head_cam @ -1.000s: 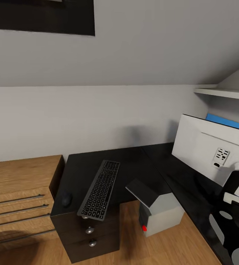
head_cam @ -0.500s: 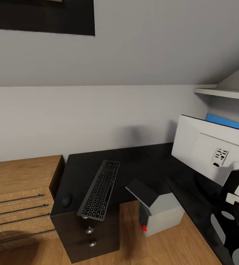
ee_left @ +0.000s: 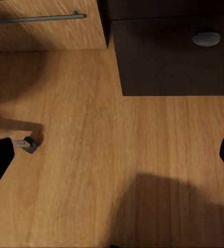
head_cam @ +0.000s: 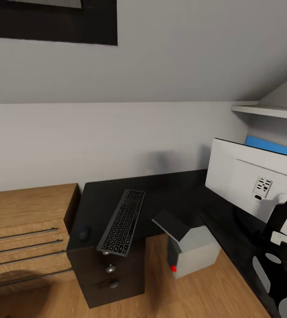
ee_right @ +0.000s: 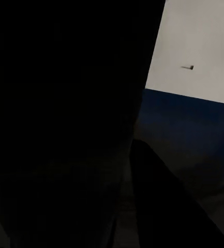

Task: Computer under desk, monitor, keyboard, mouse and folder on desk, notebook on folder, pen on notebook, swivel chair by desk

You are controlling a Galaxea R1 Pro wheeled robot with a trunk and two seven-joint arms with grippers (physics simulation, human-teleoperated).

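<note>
Risk first: the keyboard (head_cam: 120,222) is lying at the desk's (head_cam: 170,187) front edge, its near end overhanging the drawer unit (head_cam: 110,276), so a bump could be tipping it off. The computer (head_cam: 188,247) is standing on the floor (head_cam: 196,296) in the desk's open corner and looks only partly tucked under; pushing it carelessly could be scraping the desk edge.

Head view: the black L-shaped desk is running from lower centre to the lower right of the frame. The slim dark-keyed keyboard is sitting angled at lower centre. The mouse (head_cam: 83,232), a small black oval, is resting just to its left, near the desk's left edge. The monitor (head_cam: 245,181) is standing on the desk at right, its pale back facing the camera, with a blue panel (head_cam: 271,147) showing behind its top edge. A light-wood chest (head_cam: 24,234) is standing at lower left, beside the desk.

Left wrist view: the left gripper (ee_left: 112,155) is hanging spread wide over the wood floor, holding nothing, with a drawer knob (ee_left: 206,37) in the upper right of the frame.

Right wrist view: mostly dark; whether the right gripper is spread or pressed together cannot be told.
</note>
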